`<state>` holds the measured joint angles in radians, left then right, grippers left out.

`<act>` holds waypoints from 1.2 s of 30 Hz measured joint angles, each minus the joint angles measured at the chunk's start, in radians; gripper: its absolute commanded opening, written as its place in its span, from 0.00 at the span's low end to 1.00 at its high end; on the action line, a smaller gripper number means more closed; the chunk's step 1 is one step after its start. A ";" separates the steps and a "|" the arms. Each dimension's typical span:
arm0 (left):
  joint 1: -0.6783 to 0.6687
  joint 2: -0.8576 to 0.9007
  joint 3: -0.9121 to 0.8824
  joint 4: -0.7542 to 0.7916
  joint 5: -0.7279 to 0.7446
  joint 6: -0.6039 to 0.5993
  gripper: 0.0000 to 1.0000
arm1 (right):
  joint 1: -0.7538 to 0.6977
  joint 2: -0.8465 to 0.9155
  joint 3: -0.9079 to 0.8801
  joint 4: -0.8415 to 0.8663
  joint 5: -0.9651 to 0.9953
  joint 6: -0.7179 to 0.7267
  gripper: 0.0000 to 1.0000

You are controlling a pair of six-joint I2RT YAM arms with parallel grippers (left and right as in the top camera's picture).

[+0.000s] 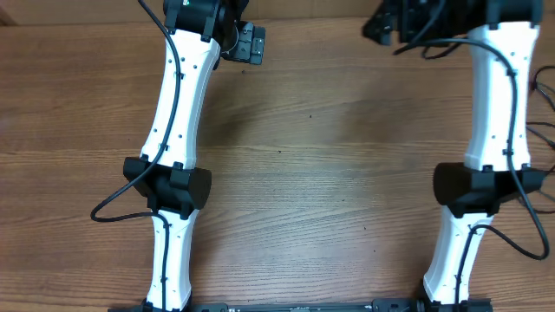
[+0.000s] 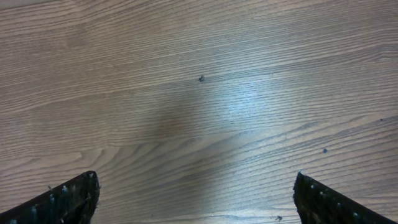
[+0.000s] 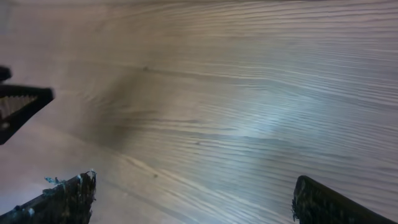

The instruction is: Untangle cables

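No bundle of cables lies on the wood between the arms. A few thin black strands (image 1: 543,94) cross the table at the far right edge, cut off by the frame; I cannot tell if they are the cables. My left gripper (image 1: 249,43) hangs at the back left, open, with only bare wood between its fingertips (image 2: 74,194). My right gripper (image 1: 380,26) sits at the back right, partly out of the overhead view. Its wrist view shows it open (image 3: 194,183) over bare wood, holding nothing.
The wooden table (image 1: 329,173) fills every view. Both white arms reach from the front edge to the back, with looping black wires beside their elbows (image 1: 117,208). A dark part of the left gripper (image 3: 18,104) pokes in at the left of the right wrist view.
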<state>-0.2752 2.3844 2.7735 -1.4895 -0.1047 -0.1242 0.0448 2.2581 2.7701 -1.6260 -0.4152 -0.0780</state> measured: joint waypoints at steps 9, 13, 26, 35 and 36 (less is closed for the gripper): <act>0.000 0.000 0.000 0.000 0.000 0.000 1.00 | 0.047 0.000 0.000 0.000 0.000 0.000 1.00; 0.000 0.000 0.000 0.000 0.000 0.000 1.00 | 0.047 0.000 0.000 0.000 0.000 0.000 1.00; 0.000 0.000 0.000 -0.001 -0.027 0.000 1.00 | 0.047 0.000 0.000 0.000 0.000 -0.001 1.00; 0.000 -0.026 -0.081 0.137 -0.039 -0.015 0.99 | 0.047 0.000 0.000 0.000 0.001 0.000 1.00; 0.000 -0.044 -0.121 0.167 -0.039 -0.016 1.00 | 0.047 0.000 0.000 0.000 0.000 0.000 1.00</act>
<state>-0.2749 2.3402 2.6530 -1.3224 -0.1440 -0.1406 0.0914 2.2581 2.7701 -1.6264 -0.4149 -0.0780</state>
